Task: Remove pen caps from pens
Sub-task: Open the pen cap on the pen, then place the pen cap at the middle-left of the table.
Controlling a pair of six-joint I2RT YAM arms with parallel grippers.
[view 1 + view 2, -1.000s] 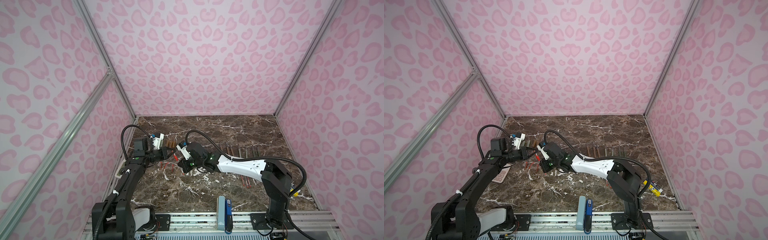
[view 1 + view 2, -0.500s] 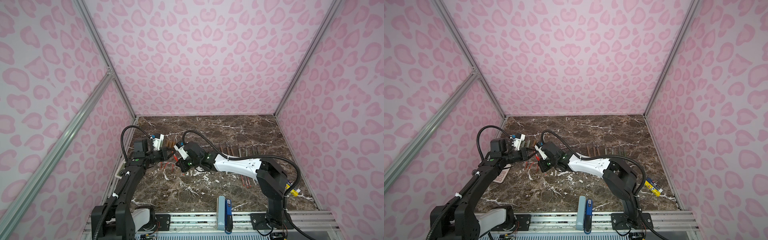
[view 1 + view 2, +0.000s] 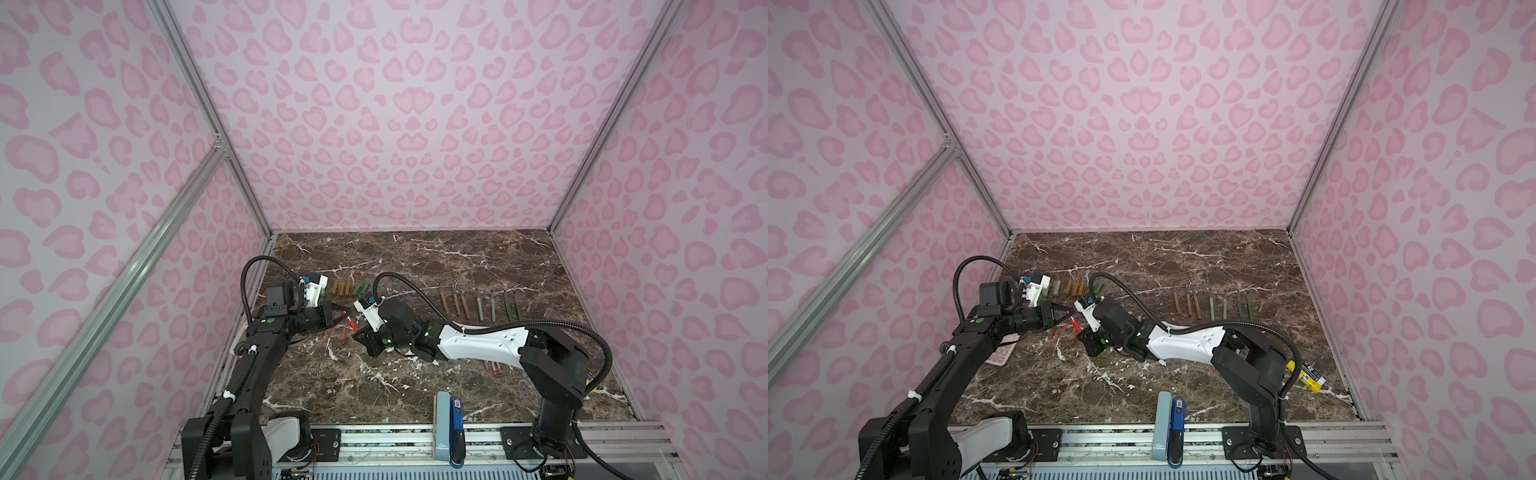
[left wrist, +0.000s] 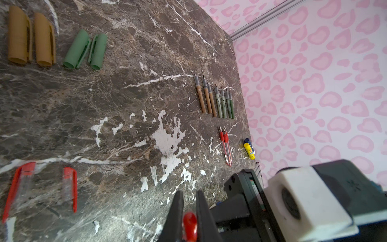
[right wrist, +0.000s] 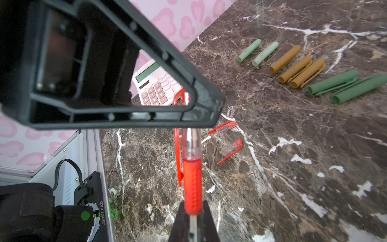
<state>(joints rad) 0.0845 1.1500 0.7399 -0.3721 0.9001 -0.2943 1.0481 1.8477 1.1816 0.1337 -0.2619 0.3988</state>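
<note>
While both arms remain clamped, the only change over the last second is position: the left gripper [image 3: 337,318] and the right gripper [image 3: 360,332] now stand slightly lower than before, almost tip to tip above the left part of the table [image 3: 436,266]. Neither claw has opened.

Seven uncapped pens [image 4: 217,102] lie in a row well apart from the arms, with two uncapped red pens [image 4: 225,144] nearer the front edge. The green and tan loose caps [image 5: 297,69] lie in their own row, and two loose red caps [image 5: 230,150] lie just beside the grippers.

The right claw is fully closed on the body of the held red pen [image 5: 192,184], just behind the ribbed grip. The left claw is fully closed on a red part, judged to be the end of the pen cap [image 5: 177,155], whose clip runs alongside the barrel.

No gap between cap and pen is visible, so the cap is judged unseated at most, not off. This appears to be the last capped pen; a straight pull apart should complete the task.
</note>
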